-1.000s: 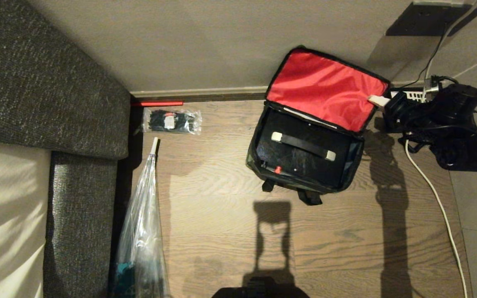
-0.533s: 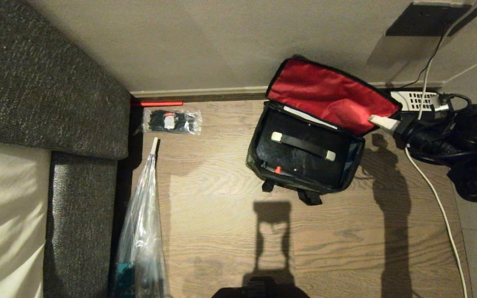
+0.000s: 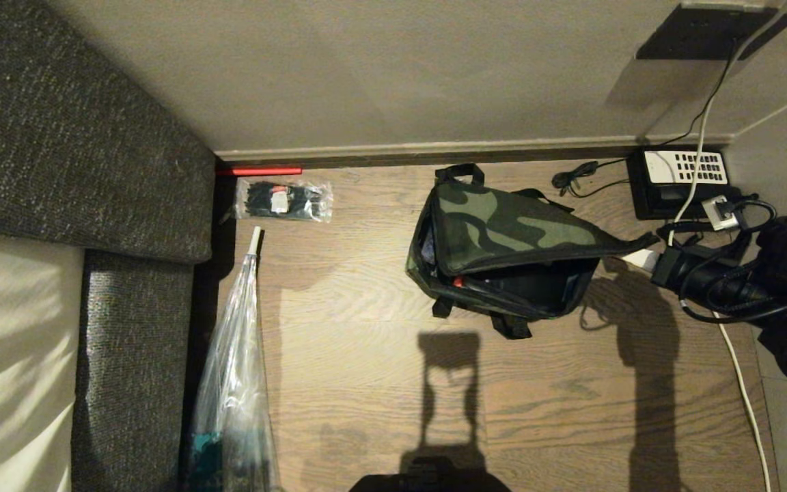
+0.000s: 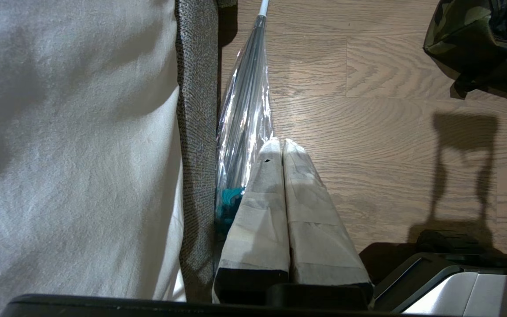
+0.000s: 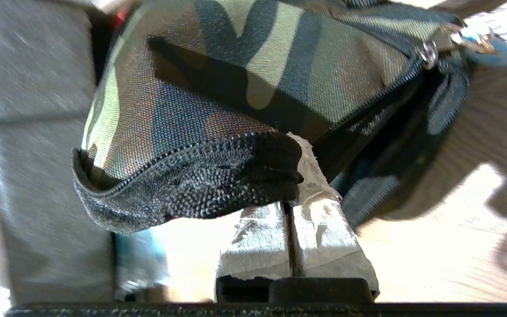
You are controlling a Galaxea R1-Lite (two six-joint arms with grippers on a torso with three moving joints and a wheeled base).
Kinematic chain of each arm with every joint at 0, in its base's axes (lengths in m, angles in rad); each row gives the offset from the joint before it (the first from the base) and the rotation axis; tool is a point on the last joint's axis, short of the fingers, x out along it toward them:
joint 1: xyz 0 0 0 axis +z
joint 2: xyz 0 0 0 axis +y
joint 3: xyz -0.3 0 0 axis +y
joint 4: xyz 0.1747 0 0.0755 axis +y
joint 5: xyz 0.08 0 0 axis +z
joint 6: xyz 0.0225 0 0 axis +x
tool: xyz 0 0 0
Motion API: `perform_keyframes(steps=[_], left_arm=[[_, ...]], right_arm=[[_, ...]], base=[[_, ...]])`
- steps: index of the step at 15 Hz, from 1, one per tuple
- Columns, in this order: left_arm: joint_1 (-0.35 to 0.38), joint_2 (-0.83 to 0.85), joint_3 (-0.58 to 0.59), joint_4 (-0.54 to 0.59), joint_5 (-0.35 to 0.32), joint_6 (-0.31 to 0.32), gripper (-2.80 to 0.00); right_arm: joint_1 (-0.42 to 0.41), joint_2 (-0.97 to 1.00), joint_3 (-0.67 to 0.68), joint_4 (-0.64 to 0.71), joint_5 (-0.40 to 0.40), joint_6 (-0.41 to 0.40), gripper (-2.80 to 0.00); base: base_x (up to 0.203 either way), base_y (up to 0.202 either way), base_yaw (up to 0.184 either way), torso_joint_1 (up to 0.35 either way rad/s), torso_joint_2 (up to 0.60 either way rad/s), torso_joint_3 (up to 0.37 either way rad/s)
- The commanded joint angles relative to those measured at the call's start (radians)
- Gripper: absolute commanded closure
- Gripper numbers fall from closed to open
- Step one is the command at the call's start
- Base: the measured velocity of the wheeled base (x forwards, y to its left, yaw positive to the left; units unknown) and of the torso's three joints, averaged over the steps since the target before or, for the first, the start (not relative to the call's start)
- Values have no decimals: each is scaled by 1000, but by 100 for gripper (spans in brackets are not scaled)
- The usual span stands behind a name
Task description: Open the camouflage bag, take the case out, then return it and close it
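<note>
From my remote seat, furthest left is the dark grey woven sofa (image 3: 59, 137) with its cream cushion (image 3: 4, 355), coarse tweed against smooth cloth. My left gripper (image 4: 282, 147) hangs parked beside that sofa edge, its two pale tape-wrapped fingers (image 4: 262, 207) pressed flat together with nothing between them. Just past them a folded clear plastic umbrella with a white tip (image 3: 236, 369) lies along the sofa base on the brown wood-grain plank floor (image 3: 366, 410). Near the skirting sits a small clear crinkled packet of black cable ties (image 3: 283, 199), with a thin red rod (image 3: 260, 171) behind it.

Right of centre on the floor stands the soft box-shaped green camouflage fabric bag (image 3: 503, 232), black straps at its near and far sides. Its lid is folded down over the body but not zipped: a dark gap gapes along the near edge, where a sliver of the flat black case (image 3: 523, 283) and a small red spot show inside.

My right gripper (image 3: 639, 258) is at the lid's right corner, its taped fingers (image 5: 319, 229) nearly shut at the black woven zipper edge of the lid, starting to open. Beyond it a black telephone with white keypad (image 3: 680, 179) rests by the wall, cables trailing.
</note>
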Motion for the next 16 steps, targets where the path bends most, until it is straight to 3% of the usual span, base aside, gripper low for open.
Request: perform_keyframes(steps=[1,2,6,10,13,16], left_arm=[[0,-2,0,0,1,0,0],[0,-2,0,0,1,0,0],[0,-2,0,0,1,0,0],[0,-2,0,0,1,0,0],[0,-2,0,0,1,0,0],[0,-2,0,0,1,0,0]], right_arm=[[6,14,22,-5,-2,-72,-124],[7,20,28,1,-2,-109,-280],[56,31,147,81,-3,-291,-280],[64,-42,210,184,11,-304,-280],[61,-165,272,241,88,-297,-280],[22,-248,133,408,103,-273,-280]], base=[[0,0,0,0,0,0],[0,0,0,0,0,0],[0,0,0,0,0,0],[0,0,0,0,0,0],[0,0,0,0,0,0],[0,0,0,0,0,0]])
